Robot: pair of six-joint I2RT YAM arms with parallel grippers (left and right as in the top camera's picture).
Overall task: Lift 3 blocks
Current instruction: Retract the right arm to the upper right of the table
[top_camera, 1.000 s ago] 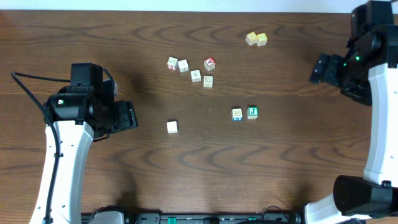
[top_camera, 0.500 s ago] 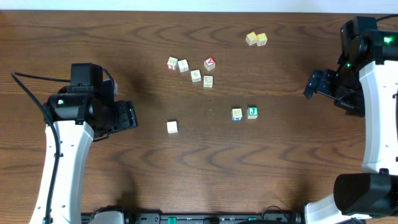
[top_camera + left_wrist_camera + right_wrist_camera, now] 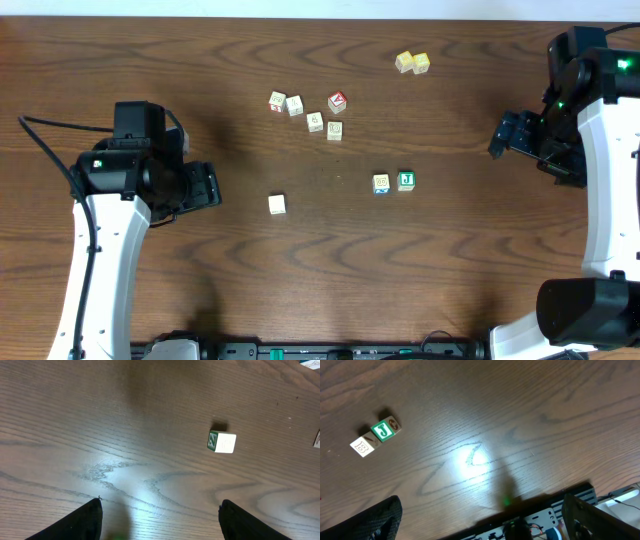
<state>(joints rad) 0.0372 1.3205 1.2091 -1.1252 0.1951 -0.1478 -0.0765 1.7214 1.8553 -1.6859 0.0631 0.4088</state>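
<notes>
Overhead view: left pincer and right pincer are hovering apart, empty, both holding still; next, staying hovering in place.

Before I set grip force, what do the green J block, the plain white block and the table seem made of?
The green J block: probably painted wood, matte; flat printed letter, pale sides. The plain white block: likely the same; one green-printed side shows. The table: wood or wood-look laminate, semi-gloss; bold grain, bright lamp glare.
</notes>
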